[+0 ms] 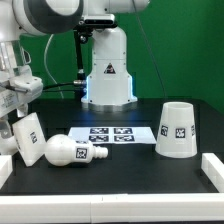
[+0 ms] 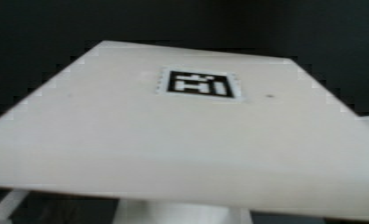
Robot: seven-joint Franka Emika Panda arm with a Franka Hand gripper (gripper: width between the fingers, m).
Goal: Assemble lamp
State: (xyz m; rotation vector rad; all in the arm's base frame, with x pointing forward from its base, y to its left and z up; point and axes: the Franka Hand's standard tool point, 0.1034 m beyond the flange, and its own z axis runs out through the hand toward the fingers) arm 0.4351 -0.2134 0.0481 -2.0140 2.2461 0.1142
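Tool [image 1: 16, 115]: hanging right at the tilted base block [image 1: 27, 140] at the exterior view's left, cannot tell whether gripping or open; bulb [image 1: 62, 151] lying just beside it on the worktop [image 1: 130, 170], shade [image 1: 175, 130] standing well apart toward the exterior view's right

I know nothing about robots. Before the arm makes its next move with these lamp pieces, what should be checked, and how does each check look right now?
1. Grip on the base block: the gripper is right at it, but its fingers are hidden. Cannot tell.
2. Base block flat on the table: it sits tilted. Not ok.
3. Wrist view sees the block: its tag is in frame. Ok.
4. Bulb free: it lies on its side beside the block, and nothing holds it. Ok.
5. Shade out of the way: it stands wide end down at the exterior view's right, apart from the rest. Ok.
6. Marker board: its tags show. Ok.
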